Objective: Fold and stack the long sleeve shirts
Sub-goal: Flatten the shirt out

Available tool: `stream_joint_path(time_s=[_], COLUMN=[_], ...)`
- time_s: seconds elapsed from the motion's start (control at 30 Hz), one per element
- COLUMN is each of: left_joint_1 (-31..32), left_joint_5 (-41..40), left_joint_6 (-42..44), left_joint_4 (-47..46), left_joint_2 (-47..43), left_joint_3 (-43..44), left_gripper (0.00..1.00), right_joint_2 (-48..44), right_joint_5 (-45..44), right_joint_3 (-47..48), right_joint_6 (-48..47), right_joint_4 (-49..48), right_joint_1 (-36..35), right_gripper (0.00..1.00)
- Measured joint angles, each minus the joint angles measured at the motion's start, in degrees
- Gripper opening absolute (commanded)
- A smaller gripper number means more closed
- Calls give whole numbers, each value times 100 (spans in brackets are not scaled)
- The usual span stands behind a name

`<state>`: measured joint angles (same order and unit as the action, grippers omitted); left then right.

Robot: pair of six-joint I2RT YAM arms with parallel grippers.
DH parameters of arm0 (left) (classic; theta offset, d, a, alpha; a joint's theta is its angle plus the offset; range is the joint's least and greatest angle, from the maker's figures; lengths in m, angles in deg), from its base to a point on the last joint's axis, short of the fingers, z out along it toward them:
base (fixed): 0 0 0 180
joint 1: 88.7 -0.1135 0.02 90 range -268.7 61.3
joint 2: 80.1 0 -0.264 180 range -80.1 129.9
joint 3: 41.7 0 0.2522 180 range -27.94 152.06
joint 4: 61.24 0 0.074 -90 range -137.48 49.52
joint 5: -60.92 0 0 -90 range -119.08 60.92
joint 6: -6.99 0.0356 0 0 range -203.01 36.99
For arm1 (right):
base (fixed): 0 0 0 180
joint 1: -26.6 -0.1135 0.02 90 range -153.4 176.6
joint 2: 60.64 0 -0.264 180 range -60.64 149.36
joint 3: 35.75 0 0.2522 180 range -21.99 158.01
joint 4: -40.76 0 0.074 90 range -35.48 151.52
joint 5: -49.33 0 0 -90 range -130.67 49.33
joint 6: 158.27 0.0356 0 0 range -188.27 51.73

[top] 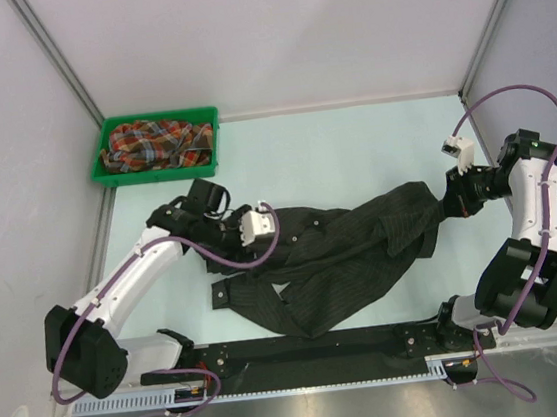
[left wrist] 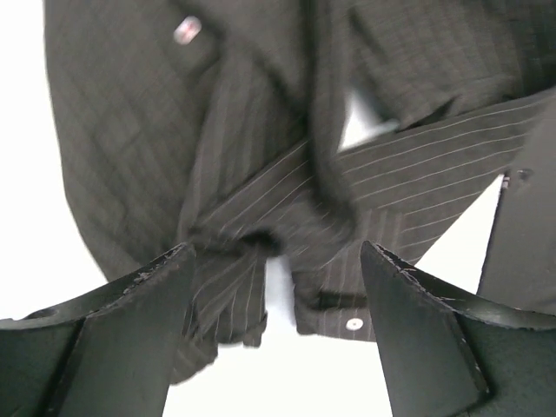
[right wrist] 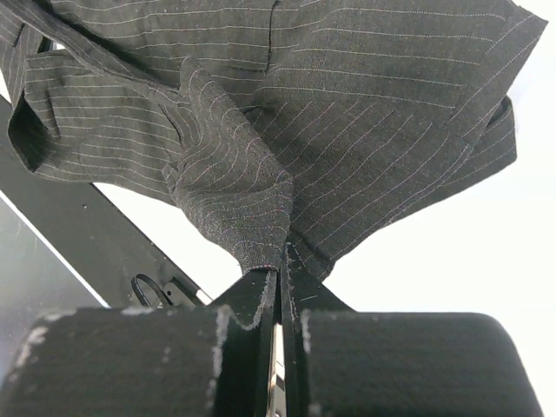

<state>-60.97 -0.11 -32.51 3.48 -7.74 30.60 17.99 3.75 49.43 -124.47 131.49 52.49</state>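
Now our right gripper [right wrist: 280,271] is pinching a bunched end of the black pinstriped shirt [top: 349,256], jaws shut tight on the cloth. Our left gripper [left wrist: 278,252] is hanging wide apart and empty just above the shirt's button edge. The shirt is lying crumpled across the table [top: 333,152], and the plaid shirt [top: 155,142] is sitting in the green bin [top: 162,115]. We are judging that the left should be taking an opposite edge low and cleanly, so that pulling spreads the cloth flat instead of twisting it.

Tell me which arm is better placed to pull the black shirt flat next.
Right, likely. The right fingers are shut on a fold of the black pinstriped shirt, ready to pull; the left fingers stand open over its crumpled left part, gripping nothing.
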Motion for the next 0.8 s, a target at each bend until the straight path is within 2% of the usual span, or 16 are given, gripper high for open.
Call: stream_joint_path(time_s=[0.17,0.27,0.53,0.63,0.67,0.73,0.8], left_joint_1=[973,1329,1493,1506,1506,1506,1480], left_joint_5=[-411,-649,-1390,-1707,-1788,-1886,-1932], left_joint_6=[269,527,1292,1561,1617,1709,1725], left_joint_4=[-48,-35,28,15,17,20,-33], left_joint_2=[-205,-122,433,557,566,564,551], left_joint_3=[-133,-149,-522,-782,-841,-874,-870], left_gripper=[82,81,70,55,43,31,9], right_joint_2=[17,57,68,68,68,68,70], right_joint_5=[9,28,109,133,144,160,190], right_joint_3=[0,0,0,2,2,2,2], right_joint_6=[68,127,407,516,544,616,697], right_joint_4=[0,0,-24,-87,-109,-164,-238], right_joint_1=[0,0,2,0,0,2,2], right_gripper=[0,0,0,0,0,0,0])
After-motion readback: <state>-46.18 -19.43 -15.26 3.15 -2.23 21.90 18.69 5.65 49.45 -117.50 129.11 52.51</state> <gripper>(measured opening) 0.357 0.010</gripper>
